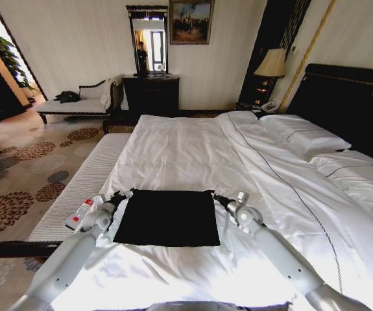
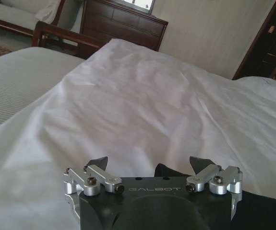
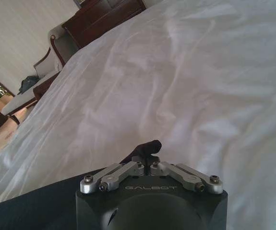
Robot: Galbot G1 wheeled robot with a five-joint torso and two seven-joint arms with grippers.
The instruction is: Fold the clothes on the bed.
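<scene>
**Black shirt folded flat on the bed, a gripper at each far corner**

On the robot's left, the left gripper (image 1: 122,195) sits at the far left corner of the shirt (image 1: 167,218). In the left wrist view its fingers (image 2: 98,163) stand wide apart, with white sheet between them and a dark edge of fabric just below. The shirt lies as a neat dark rectangle on the near part of the bed (image 1: 192,149), flat on the white sheet, its edges roughly square with the bed's sides. No lettering can be made out on it. At the far right corner is the right gripper (image 1: 219,198). In the right wrist view its fingers (image 3: 145,149) are pressed together on a small raised pinch of the black fabric. Farther right, the duvet (image 1: 290,194) covers the other half of the bed, and white pillows (image 1: 306,136) rest against the dark headboard (image 1: 348,103).
</scene>
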